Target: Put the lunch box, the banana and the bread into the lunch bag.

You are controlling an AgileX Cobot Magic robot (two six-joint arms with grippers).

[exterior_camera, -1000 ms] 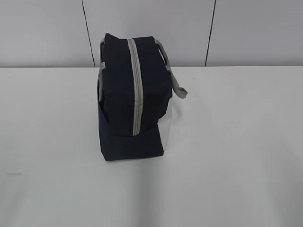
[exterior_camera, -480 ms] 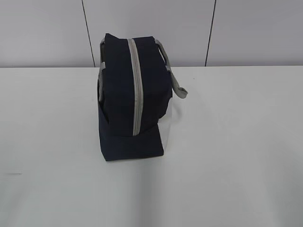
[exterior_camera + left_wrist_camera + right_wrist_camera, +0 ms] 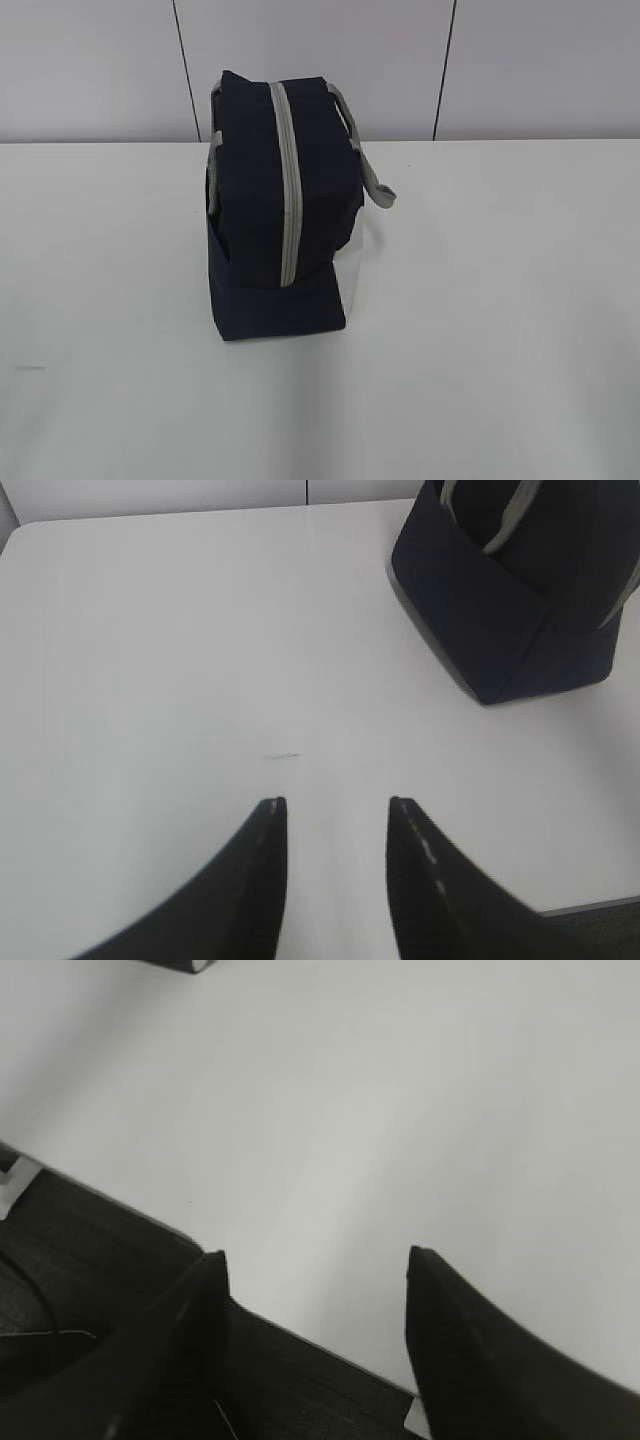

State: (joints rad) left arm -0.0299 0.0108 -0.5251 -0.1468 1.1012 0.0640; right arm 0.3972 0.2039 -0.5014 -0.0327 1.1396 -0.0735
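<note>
The navy lunch bag stands on the white table, its grey zipper running over the top and shut along its visible length. Grey handles hang at its sides. In the left wrist view the lunch bag is at the upper right, well away from my left gripper, which is open over bare table. My right gripper is open above the table's near edge, holding nothing; a dark corner of the lunch bag shows at the top. The lunch box, banana and bread are out of view. Neither arm shows in the exterior view.
A short faint mark lies on the table ahead of the left gripper. A dark floor shows below the table's front edge in the right wrist view. A grey panelled wall stands behind the table.
</note>
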